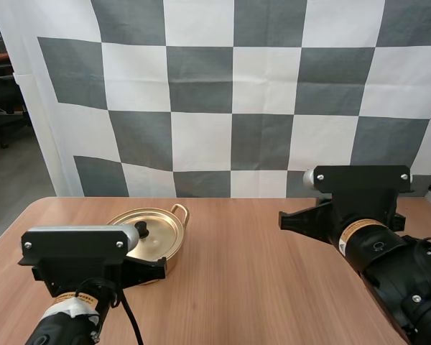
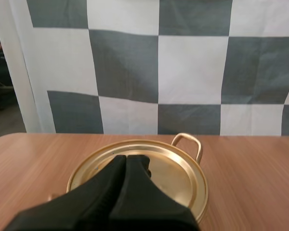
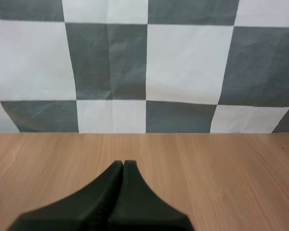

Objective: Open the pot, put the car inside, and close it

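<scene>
A gold pot (image 1: 155, 233) with its lid (image 2: 173, 171) on stands on the wooden table (image 1: 251, 280), left of the middle, with a loop handle (image 2: 188, 143) on its far side and a dark knob (image 1: 141, 228) on the lid. My left gripper (image 2: 130, 161) is shut on nothing, its tips together in the air short of the pot, well above the height of the lid. My right gripper (image 3: 124, 164) is shut on nothing as well, hovering above bare wood at the right side of the table.
The left arm's body (image 1: 79, 266) covers the pot's near side in the high view. The right arm (image 1: 373, 237) stands over the table's right part. Bare wood lies between the two arms.
</scene>
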